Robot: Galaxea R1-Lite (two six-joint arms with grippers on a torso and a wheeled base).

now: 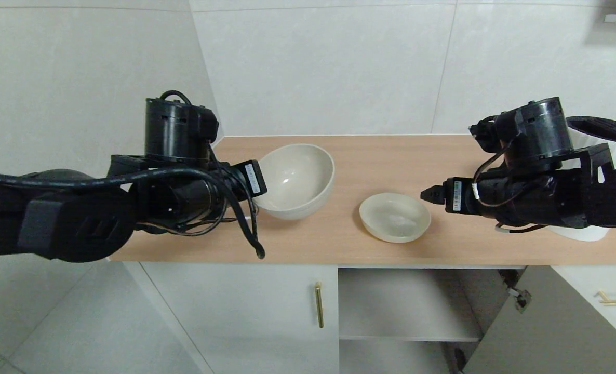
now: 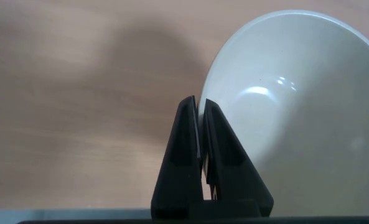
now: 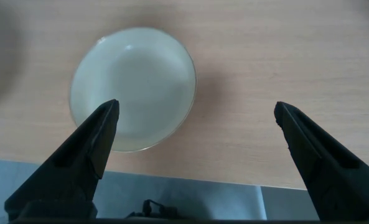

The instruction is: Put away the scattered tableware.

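Jaws: those of the left gripper (image 2: 201, 107) are closed on the rim of the large bowl (image 1: 298, 179), one finger inside the rim and one outside, with only the wall of the bowl between them. Those of the right gripper (image 3: 193, 118) stand wide apart and hold nothing.

Large bowl: off-white, at the left of the counter (image 1: 443, 156), near the back. It is tilted, its mouth turned up and towards the left arm. Whether its base touches the counter cannot be told.

Small bowl (image 1: 395, 217): shallow, pale and translucent, upright on the counter. It lies to the right of the large bowl and nearer the front edge, apart from it. In the right wrist view it lies under and between the spread fingers, closer to one of them.

Right gripper: above the small bowl, near its right rim, with its tip pointing at the bowl and not touching it.

Surroundings: a white tiled wall (image 1: 339, 67) runs behind the counter and along its left side. Below the counter, a cupboard (image 1: 406, 301) stands open, with one shelf inside. To its left is a closed door (image 1: 235, 311) with a brass handle (image 1: 319, 305). A white object (image 1: 588, 232) stands on the counter behind the right arm, largely hidden.
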